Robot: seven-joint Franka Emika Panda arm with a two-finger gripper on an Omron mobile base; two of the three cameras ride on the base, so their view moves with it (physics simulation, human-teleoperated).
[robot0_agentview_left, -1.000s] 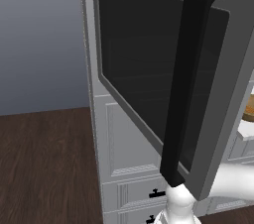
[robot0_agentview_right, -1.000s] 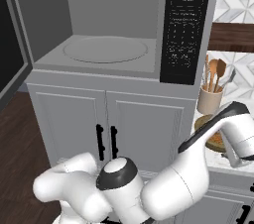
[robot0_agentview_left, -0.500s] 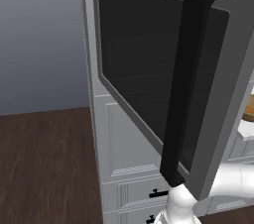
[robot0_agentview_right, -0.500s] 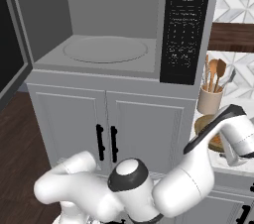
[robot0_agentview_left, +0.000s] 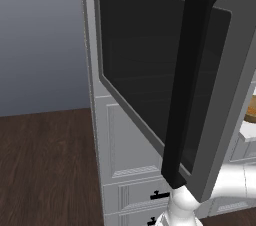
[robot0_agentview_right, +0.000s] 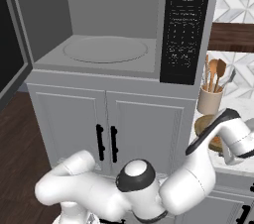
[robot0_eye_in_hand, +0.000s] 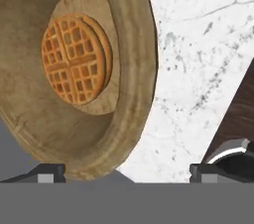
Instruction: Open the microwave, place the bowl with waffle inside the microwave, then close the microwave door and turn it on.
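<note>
Robot hand lowering over a wooden bowl [robot0_eye_in_hand: 94,114] beside the open microwave [robot0_agentview_right: 114,25].

Over the last second the hand has dropped closer to the bowl right of the microwave; grasping looks next. The gripper [robot0_eye_in_hand: 126,171] is spread wide, holding nothing. The bowl holds one waffle [robot0_eye_in_hand: 72,59]; the microwave cavity is empty, its door [robot0_agentview_left: 165,75] swung out left.

The microwave [robot0_agentview_right: 114,25] stands open, its grey cavity bare but for a round turntable; the black control panel sits on its right side. The microwave door [robot0_agentview_left: 165,75], dark glass in a grey frame with a thick black bar handle, is swung wide out to the left. The bowl [robot0_eye_in_hand: 126,69], tan and shallow, holds a round golden waffle [robot0_eye_in_hand: 74,59] and sits on the white speckled worktop [robot0_eye_in_hand: 198,59], just ahead of the wide-spread pincer [robot0_eye_in_hand: 126,171], its rim between the fingertips.
</note>
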